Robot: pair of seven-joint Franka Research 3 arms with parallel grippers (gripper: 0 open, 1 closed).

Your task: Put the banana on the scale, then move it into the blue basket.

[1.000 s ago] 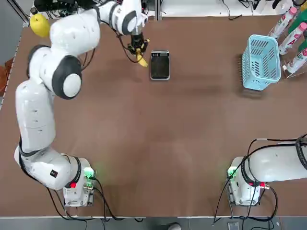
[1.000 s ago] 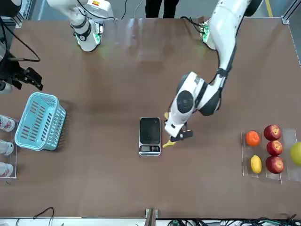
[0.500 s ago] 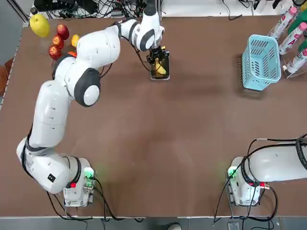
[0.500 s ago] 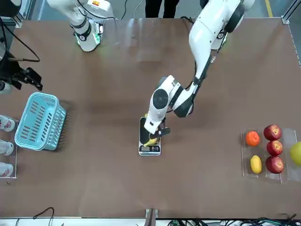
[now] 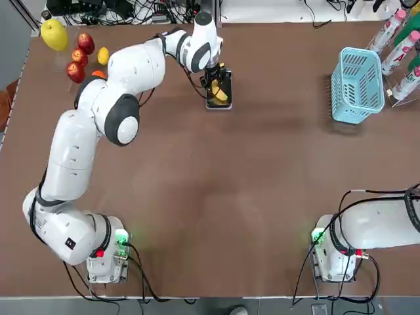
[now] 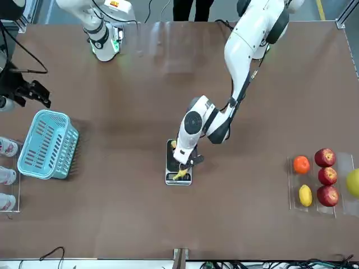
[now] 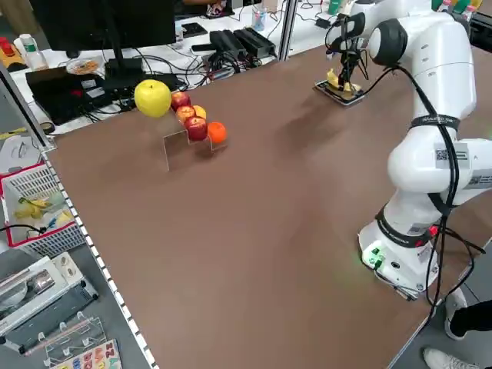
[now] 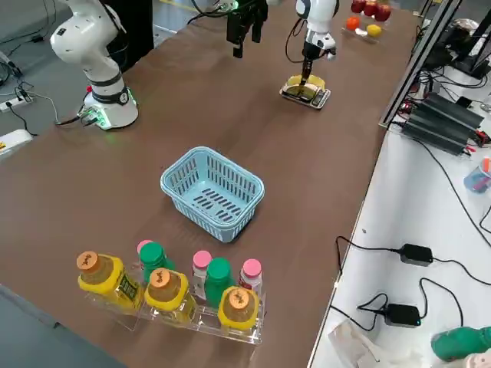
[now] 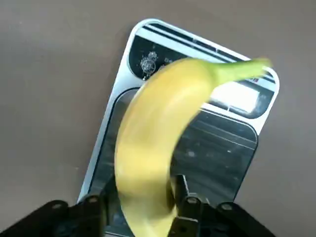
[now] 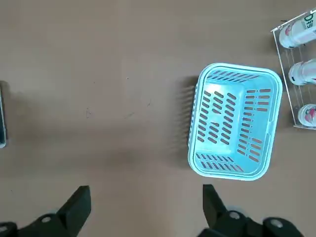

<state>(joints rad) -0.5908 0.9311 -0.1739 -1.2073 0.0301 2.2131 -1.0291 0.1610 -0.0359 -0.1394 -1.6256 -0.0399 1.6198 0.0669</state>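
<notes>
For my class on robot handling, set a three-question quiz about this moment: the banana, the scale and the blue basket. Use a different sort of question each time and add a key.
1. True or false: the left gripper is shut on the banana.
2. On which thing is the banana lying?
A. the blue basket
B. the scale
C. the fruit stand
3. Fill the gap: the right gripper hangs with its fingers ____, holding nothing.

Key:
1. False; the fingers are opening at its lower end.
2. B; the stem tip points over the scale's display end.
3. open; the basket below it holds nothing.
</notes>
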